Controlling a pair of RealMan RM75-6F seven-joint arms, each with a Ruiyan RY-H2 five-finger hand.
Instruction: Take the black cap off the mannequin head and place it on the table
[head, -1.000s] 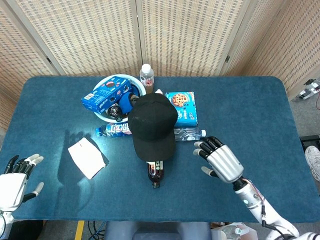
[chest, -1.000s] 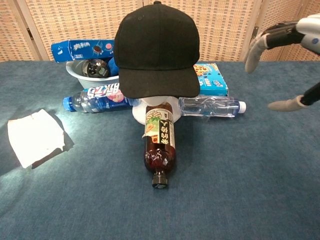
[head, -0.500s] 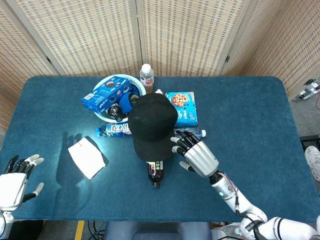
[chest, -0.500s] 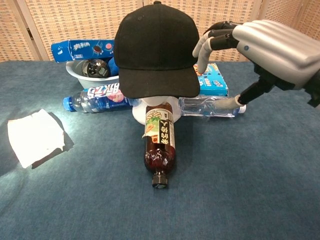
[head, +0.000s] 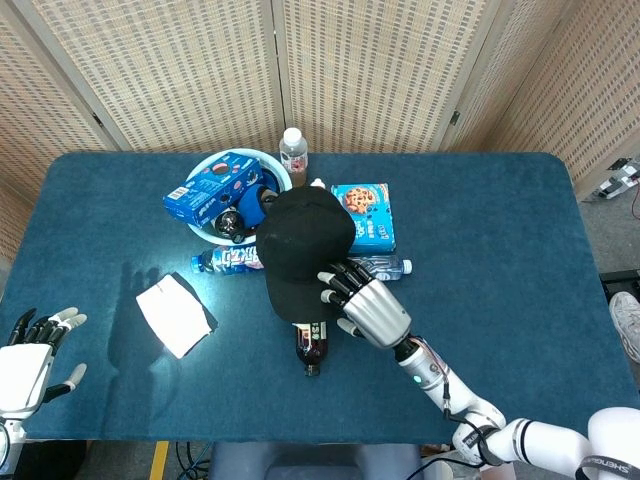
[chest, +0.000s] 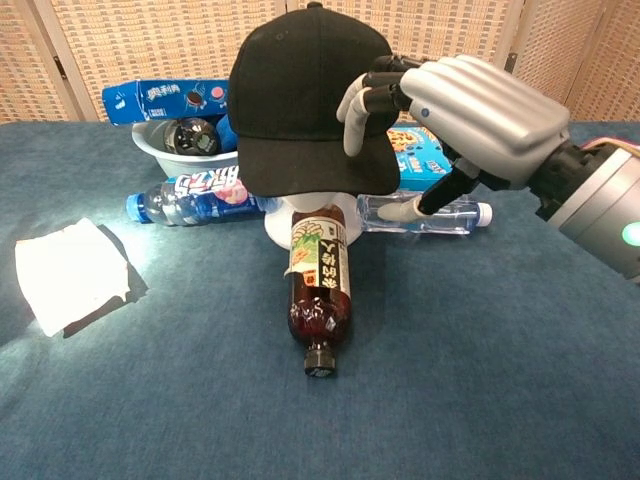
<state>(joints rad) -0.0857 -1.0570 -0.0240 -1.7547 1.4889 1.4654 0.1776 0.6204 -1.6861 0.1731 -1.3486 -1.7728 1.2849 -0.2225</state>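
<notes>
The black cap sits on the white mannequin head, brim toward me. My right hand hovers at the cap's right side with fingers spread, fingertips over the brim's edge and thumb below it; whether it touches the cap I cannot tell. It holds nothing. My left hand is held open above the table's near left corner, seen only in the head view.
A brown bottle lies in front of the mannequin head. A clear bottle and a blue-label bottle lie to either side. Behind stand a white bowl with blue packs and a cookie box; a white paper lies to the left.
My right hand has moved left across the table from the right side to the cap's brim. The left hand has stayed put.
</notes>
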